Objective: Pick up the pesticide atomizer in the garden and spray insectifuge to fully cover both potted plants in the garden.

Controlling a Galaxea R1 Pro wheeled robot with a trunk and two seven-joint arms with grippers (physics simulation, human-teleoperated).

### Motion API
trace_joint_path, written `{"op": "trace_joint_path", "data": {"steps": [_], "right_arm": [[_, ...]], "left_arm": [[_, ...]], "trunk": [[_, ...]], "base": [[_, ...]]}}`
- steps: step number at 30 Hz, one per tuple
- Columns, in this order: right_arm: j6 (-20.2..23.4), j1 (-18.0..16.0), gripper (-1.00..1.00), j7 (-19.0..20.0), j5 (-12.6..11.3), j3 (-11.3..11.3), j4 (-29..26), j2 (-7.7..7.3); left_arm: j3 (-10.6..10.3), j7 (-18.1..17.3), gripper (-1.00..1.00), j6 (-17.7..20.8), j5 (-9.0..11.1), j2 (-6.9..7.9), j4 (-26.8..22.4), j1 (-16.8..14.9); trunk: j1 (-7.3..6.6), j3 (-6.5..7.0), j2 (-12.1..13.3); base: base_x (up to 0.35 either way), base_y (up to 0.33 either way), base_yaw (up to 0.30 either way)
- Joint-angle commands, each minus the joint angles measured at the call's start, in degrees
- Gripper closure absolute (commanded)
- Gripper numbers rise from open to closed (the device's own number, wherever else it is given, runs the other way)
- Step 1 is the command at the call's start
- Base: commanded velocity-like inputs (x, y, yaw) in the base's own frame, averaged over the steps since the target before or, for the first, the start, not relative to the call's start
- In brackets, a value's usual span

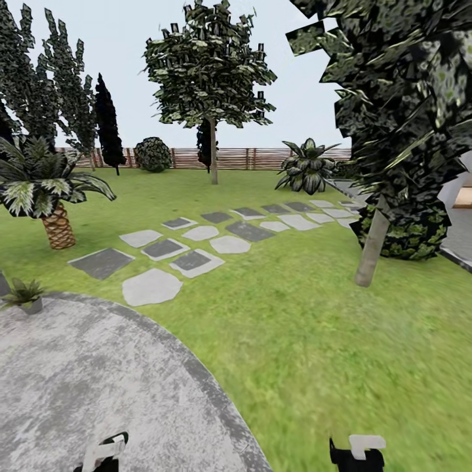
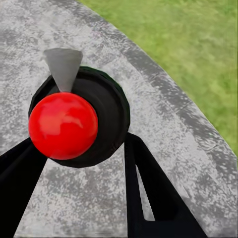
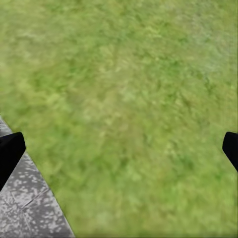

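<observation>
At the left edge of the head view, one potted plant (image 1: 24,294) is seen on the patio (image 1: 78,373) rim, while the left claw (image 2: 82,163) is pinched on a red-capped sprayer (image 2: 63,125), seemingly readied for spraying, and the right claw (image 3: 119,148) is spread over grass (image 3: 129,89).

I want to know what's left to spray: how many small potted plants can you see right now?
1. A single potted plant sits at the patio's far left edge, near the palm. A second may lie outside the picture.
</observation>
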Motion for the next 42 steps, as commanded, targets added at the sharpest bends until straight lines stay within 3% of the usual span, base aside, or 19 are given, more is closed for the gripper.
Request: {"op": "trace_joint_path", "data": {"steps": [1, 4, 9, 12, 14, 16, 22, 32, 42], "right_arm": [[-0.24, 0.20, -1.00, -0.32, 0.07, 0.40, 0.06, 0.05], [-0.46, 0.62, -1.00, -0.25, 0.09, 0.45, 0.08, 0.45], [-0.50, 0.88, -1.00, -0.30, -0.01, 0.45, -0.06, 0.72], [-0.51, 0.90, -1.00, -0.31, -0.07, 0.44, -0.09, 0.82], [-0.50, 0.90, -1.00, -0.32, -0.16, 0.35, -0.09, 0.79], [-0.50, 0.90, -1.00, -0.34, -0.22, 0.26, -0.15, 0.77], [-0.50, 0.90, -1.00, -0.56, -0.26, 0.20, -0.18, 0.77], [-0.51, 0.92, -1.00, -0.67, -0.20, 0.27, -0.18, 0.90], [-0.50, 0.90, -1.00, -0.49, 0.20, 0.44, -0.10, 2.48]], "left_arm": [[0.49, -0.37, 1.00, -0.53, -0.42, -0.04, 0.81, 0.34], [0.41, -0.37, 1.00, -4.11, -0.54, -0.14, 4.85, 0.92], [0.03, -0.34, 1.00, -6.61, -0.64, -0.13, 6.24, 1.03], [0.04, 4.05, 1.00, -6.63, -0.64, -0.07, 6.24, 1.03], [-0.35, 9.35, 1.00, -6.85, -1.41, -0.38, 6.31, 1.03], [-0.29, 10.08, 1.00, -6.93, -2.40, -0.57, 6.35, 1.03], [-0.15, 10.71, 1.00, -6.98, -4.73, -0.69, 6.41, 1.03], [-0.05, 10.81, 1.00, -6.98, -4.80, -0.78, 6.63, 1.03], [-0.05, 10.85, 1.00, -7.08, -4.87, -0.79, 7.29, 1.03]], "trunk": [[0.06, -0.10, -0.11], [0.06, -0.10, -0.11], [0.06, -0.10, -0.11], [0.06, -0.10, -0.11], [0.06, -0.10, -0.11], [0.06, -0.10, -0.11], [0.06, -0.15, -0.11], [0.06, -0.34, -0.11], [0.06, -0.61, -0.11]], "base": [[0.248, 0.000, 0.000], [0.101, 0.000, 0.000], [0.014, 0.000, 0.000], [0.000, 0.000, 0.000], [0.000, 0.000, 0.000], [0.000, 0.000, 0.012], [0.000, 0.000, 0.197], [0.000, 0.000, 0.272], [0.000, 0.000, 0.276]]}}
